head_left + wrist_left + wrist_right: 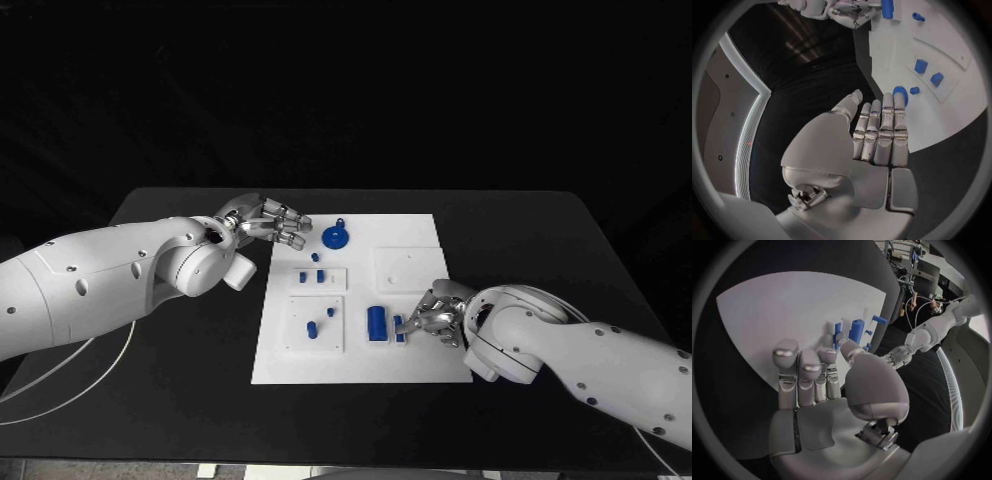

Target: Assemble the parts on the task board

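The white task board [418, 245] lies mid-table with several blue parts on it. A round blue part with a tab [335, 237] sits near its far edge, just right of my left hand [268, 222]. That hand hovers over the board's far-left corner with its fingers [879, 125] straight and nothing in them, and the round part [900, 95] lies just past the fingertips. My right hand [433, 315] is at the board's near-right side, fingers apart. Its fingertips are beside a small blue piece [400, 328] and a blue cylinder [376, 322], and its thumb [848, 351] is close to the blue piece [837, 335].
Two small blue blocks [313, 275] stand in a raised square, and more small parts [310, 328] lie on the near-left square. A blank raised square [404, 265] sits at the board's far right. Black table [548, 250] surrounds the board, and a white cable [87, 375] trails at left.
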